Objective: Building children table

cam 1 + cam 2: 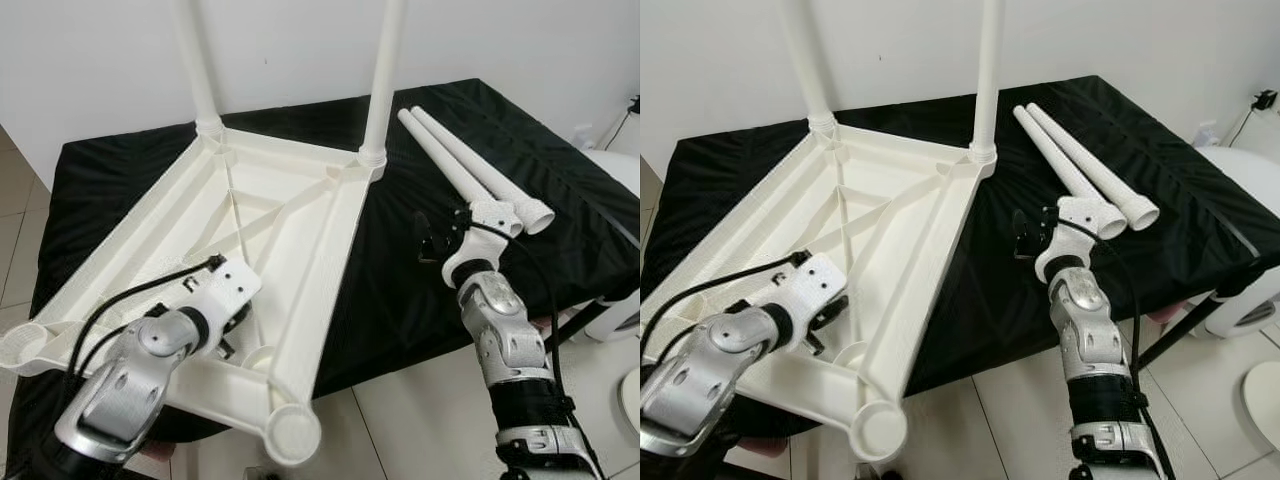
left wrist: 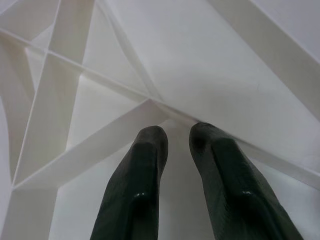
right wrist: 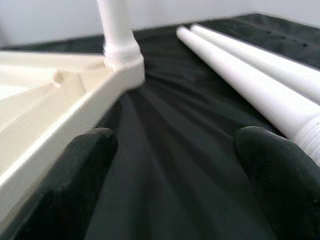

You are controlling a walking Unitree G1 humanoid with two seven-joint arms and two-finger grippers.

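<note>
Nearest the robot, the upside-down white table top (image 1: 290, 215) lies on a black cloth (image 1: 420, 290), its near corner socket (image 1: 292, 432) jutting past the cloth's edge over the tiled floor (image 1: 420, 420). Over its ribbed underside the left gripper (image 2: 177, 137) hangs low, fingers a narrow gap apart and gripping nothing. To the right, the right gripper (image 3: 175, 150) sits just above the cloth between the table top's edge and 2 loose white legs (image 1: 470, 165), its fingers spread wide and empty. These 2 legs lie flat side by side, touching, long axes running from near right to far left, their collared ends toward the robot. At the far corners, 2 fitted legs (image 1: 385, 80) stand upright in their sockets, pointing straight up. Behind is a plain white wall (image 1: 300, 50). No writing can be read anywhere.
</note>
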